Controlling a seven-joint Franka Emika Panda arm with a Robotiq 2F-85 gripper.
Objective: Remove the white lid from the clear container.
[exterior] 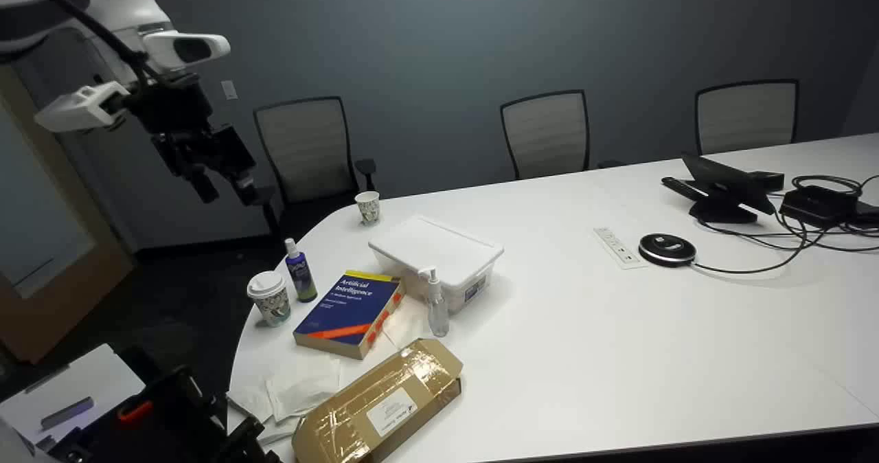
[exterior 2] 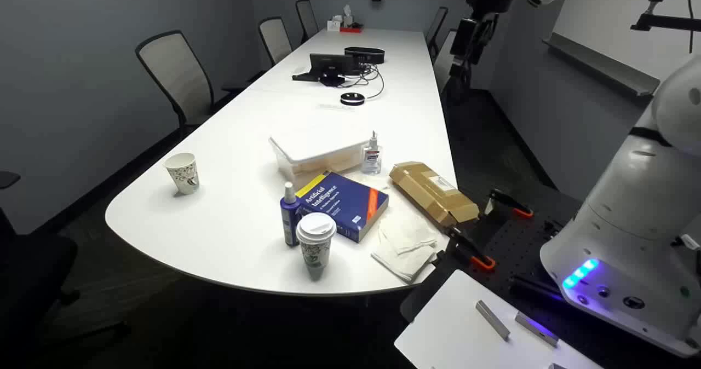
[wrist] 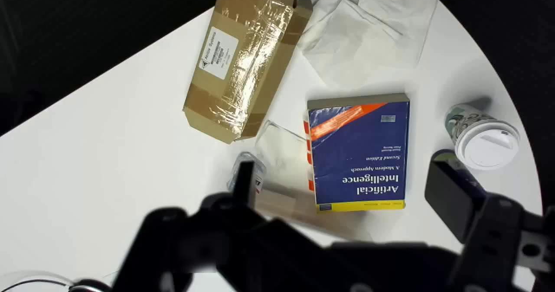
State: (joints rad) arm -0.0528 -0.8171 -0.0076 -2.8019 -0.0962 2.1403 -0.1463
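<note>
The large white lid lies flat on top of the clear container, covering it. Both also show in an exterior view, the lid above the container's see-through side with tan contents. In the wrist view the container's side shows in part; most of the lid is hidden behind the gripper body. My gripper is open and empty, its fingers wide apart. In both exterior views the gripper hangs high, well above the table and off to the side of the container.
A pump bottle and a blue book stand close against the container. A brown carton, white napkins, a blue spray bottle, a lidded cup and an open cup are around them.
</note>
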